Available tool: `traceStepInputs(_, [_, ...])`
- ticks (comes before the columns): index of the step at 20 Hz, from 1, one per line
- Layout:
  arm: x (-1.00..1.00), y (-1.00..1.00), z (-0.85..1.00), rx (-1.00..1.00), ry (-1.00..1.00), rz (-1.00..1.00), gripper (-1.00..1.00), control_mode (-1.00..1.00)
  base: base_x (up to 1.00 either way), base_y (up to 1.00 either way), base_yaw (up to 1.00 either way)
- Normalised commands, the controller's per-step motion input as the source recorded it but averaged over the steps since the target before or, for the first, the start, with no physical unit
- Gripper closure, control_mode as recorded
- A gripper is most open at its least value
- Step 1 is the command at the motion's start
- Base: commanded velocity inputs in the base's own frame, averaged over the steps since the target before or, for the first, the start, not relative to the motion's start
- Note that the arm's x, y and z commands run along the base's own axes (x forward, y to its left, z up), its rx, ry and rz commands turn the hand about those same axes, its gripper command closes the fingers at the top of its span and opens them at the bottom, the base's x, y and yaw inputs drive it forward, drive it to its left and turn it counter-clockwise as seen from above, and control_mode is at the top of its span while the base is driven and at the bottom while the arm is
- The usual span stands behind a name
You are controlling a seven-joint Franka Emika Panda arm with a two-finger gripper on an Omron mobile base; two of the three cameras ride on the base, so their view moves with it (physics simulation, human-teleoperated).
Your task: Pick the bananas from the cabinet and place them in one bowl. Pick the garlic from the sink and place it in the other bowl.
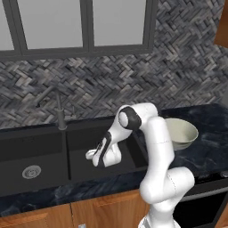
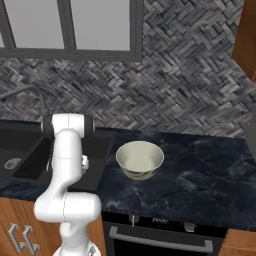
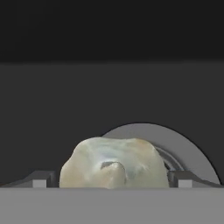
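The whitish, lumpy garlic (image 3: 113,164) lies on the floor of the matte black sink (image 1: 35,149), partly over a round silver drain (image 3: 188,151). My gripper (image 3: 111,179) is open, low in the right basin (image 1: 94,158), with one fingertip on each side of the bulb and close to it. The cream-white bowl (image 1: 181,133) stands on the dark counter right of the sink (image 2: 30,160), its pale interior (image 2: 140,157) holding nothing. A corner of the brown cabinet (image 2: 246,40) shows at the upper right. The bananas are out of view.
A dark grey faucet (image 1: 58,109) rises behind the divider between the basins. The left basin has its own drain (image 1: 31,171). A herringbone tile wall and a window (image 1: 84,24) stand behind. Black marble counter (image 2: 200,170) stretches right, above an oven (image 2: 160,240).
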Motion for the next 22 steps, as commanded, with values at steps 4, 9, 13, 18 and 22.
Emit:
traceStepInputs(4, [0.22,0.04,-0.29,0.0,0.01,0.0,1.0,-1.0,0.0,0.0,0.0])
traceStepInputs(9, [0.08,0.02,-0.32,0.0,0.0,0.0,1.0,-1.0,0.0,0.0,0.0])
traceStepInputs(13, [0.0,-0.03,-0.1,0.0,0.0,0.0,1.0,-1.0,0.0,0.0,0.0])
traceStepInputs(18, [-0.22,-0.22,0.55,0.0,0.0,0.0,1.0,-1.0,0.0,0.0,0.0])
traceStepInputs(22, [-0.28,-0.17,0.68,0.0,0.0,0.0,1.0,-1.0,0.0,0.0,0.0])
